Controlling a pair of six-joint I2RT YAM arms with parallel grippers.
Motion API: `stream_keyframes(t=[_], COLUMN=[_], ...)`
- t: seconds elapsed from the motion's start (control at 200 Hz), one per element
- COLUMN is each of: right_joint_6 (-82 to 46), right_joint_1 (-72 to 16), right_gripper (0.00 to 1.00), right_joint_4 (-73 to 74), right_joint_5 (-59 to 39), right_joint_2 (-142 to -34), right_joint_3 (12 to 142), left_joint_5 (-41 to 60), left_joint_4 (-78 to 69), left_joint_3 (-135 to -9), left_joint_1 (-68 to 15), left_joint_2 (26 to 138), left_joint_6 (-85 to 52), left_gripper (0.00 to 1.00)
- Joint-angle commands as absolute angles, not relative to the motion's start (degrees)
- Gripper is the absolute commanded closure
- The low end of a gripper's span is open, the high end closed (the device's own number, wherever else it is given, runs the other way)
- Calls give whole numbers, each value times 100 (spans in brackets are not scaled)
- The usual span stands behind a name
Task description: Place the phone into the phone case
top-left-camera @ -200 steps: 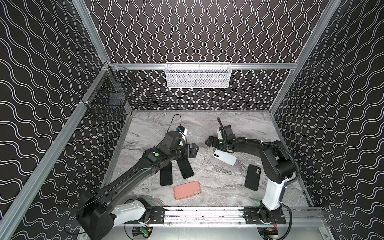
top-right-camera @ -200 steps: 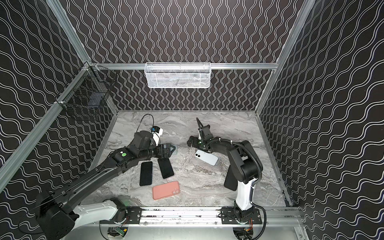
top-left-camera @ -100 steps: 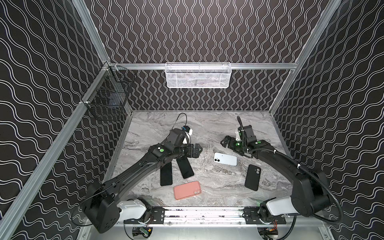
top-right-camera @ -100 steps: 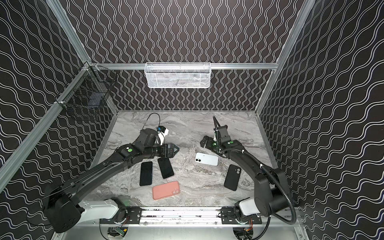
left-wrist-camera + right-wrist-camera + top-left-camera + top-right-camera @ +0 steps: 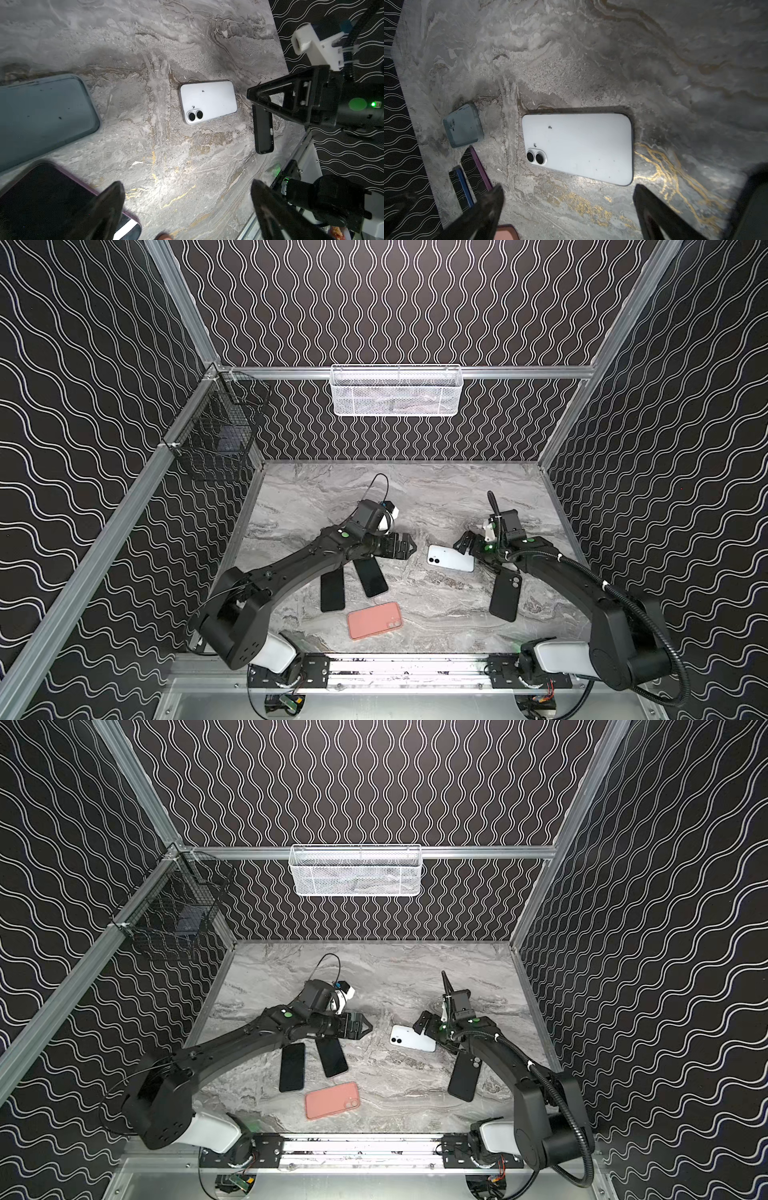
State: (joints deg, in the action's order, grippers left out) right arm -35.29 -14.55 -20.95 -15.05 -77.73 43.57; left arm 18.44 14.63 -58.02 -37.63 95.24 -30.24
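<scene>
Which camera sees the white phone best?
The right wrist view: the white phone fills the middle, back up, both lenses clear. The left wrist view shows it whole but smaller; in both top views it is tiny.

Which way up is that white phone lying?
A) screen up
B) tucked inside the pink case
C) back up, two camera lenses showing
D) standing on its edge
C: the white phone lies flat on the table with its plain back and twin lenses facing up.
</scene>
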Motion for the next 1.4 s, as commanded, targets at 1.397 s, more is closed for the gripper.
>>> stream_keyframes(t=[1.397], right_joint_6=[-3212], right_joint_1=[-731], right_gripper=[1], right_joint_4=[-1360], right_joint_5=[-2610], right_joint_2=[-7894], right_joint_3=[3571], left_joint_5=[3426], left_joint_4=[476], left_joint_3=[-6455], left_joint_1=[-3927], left_joint_2=[11246], left_joint_6=[-3630], left_gripper=[1])
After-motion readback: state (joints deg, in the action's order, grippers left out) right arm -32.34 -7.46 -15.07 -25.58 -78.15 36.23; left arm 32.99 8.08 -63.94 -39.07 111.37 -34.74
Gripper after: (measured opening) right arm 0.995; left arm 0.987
